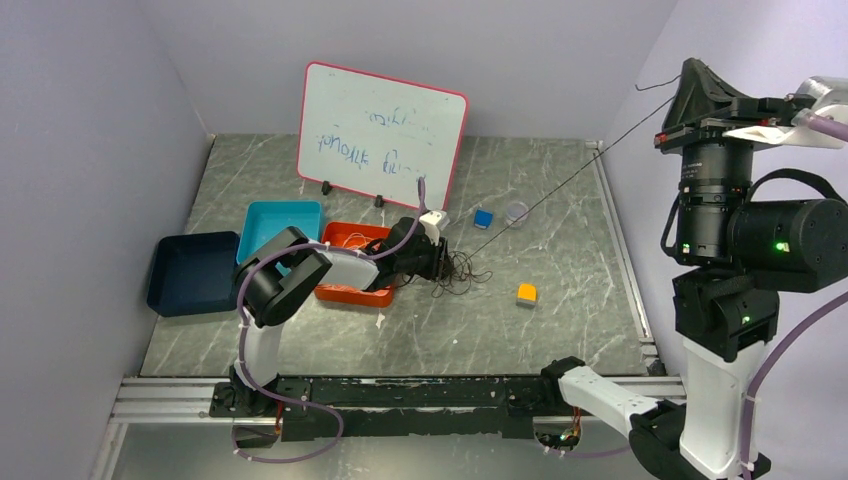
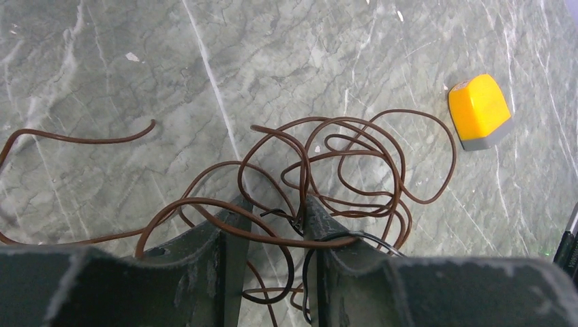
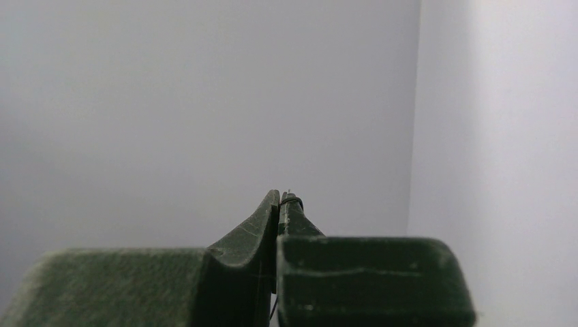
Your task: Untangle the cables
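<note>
Brown cable tangle (image 2: 354,153) draped across left tool (image 2: 272,212), jaws apart; right tool (image 3: 281,199) pinched together on taut black cable (image 1: 570,177).

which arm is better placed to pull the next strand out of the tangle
Left. The left gripper is open right at the cable tangle, with loops lying between its jaws. The right gripper is raised high at the right, shut on a thin dark cable stretched taut from the tangle.
</note>
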You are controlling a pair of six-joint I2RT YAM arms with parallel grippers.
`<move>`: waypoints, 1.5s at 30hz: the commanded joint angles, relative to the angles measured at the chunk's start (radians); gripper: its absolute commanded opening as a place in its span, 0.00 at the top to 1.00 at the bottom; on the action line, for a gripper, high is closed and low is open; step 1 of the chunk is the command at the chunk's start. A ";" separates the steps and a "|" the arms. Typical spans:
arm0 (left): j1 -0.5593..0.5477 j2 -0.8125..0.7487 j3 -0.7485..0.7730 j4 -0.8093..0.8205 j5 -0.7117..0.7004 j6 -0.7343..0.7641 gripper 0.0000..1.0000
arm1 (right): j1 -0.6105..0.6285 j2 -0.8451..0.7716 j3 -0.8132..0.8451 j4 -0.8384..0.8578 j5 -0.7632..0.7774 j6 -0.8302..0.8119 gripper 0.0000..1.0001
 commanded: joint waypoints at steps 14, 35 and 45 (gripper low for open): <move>0.001 0.030 -0.023 -0.089 -0.081 0.029 0.58 | -0.005 -0.063 0.086 0.281 0.155 -0.200 1.00; 0.002 0.032 -0.027 -0.111 -0.112 0.028 0.73 | 0.046 -0.055 0.103 0.427 0.234 -0.360 1.00; 0.003 -0.038 0.008 -0.205 -0.146 0.036 0.93 | 0.235 -0.033 -0.087 0.261 0.453 -0.214 1.00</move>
